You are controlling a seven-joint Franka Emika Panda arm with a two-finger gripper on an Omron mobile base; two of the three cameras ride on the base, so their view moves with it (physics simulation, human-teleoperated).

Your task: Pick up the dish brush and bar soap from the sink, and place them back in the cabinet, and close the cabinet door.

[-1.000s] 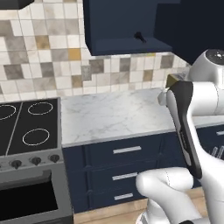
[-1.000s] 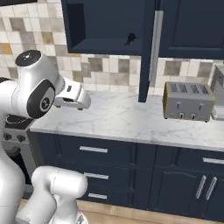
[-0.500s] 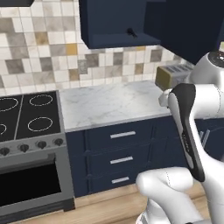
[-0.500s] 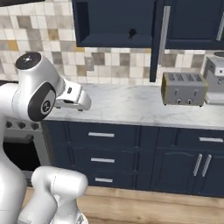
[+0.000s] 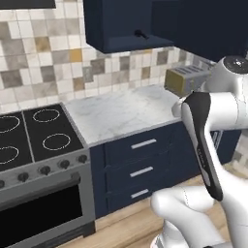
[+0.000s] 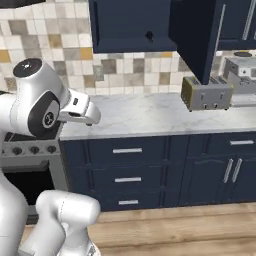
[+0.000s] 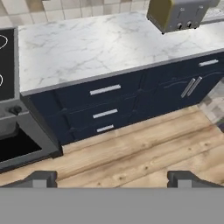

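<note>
The dish brush (image 6: 149,36) lies on the shelf floor inside the cabinet (image 6: 131,44), a small black shape near the back of that floor, towards its right end. In the left base view the same brush (image 5: 141,34) shows as a dark slender form well behind the front lip of the open cabinet (image 5: 121,29). The cabinet door (image 6: 196,35) stands swung out, edge-on to the right base camera, with its long silver bar handle running up the right side. Whether the bar soap is on the shelf cannot be told at this size.

Below the cabinet runs the white marble counter (image 6: 150,112), bare along its middle. A toaster (image 6: 206,93) with a yellowish side stands near the counter's right end, close to the back wall; the hand view shows the toaster (image 7: 181,14) at the far right corner of the counter. The navy drawers (image 6: 127,165) sit under the counter's front edge, three stacked, each with a horizontal handle. A stove (image 5: 34,140) with ring burners joins the counter's left end, its knobs along the front. A tiled backsplash (image 5: 43,63) rises behind both.

The gripper (image 7: 112,178) hangs well apart from the counter, over the wooden floor (image 7: 144,157), fingers spread to their widest and holding nothing.
</note>
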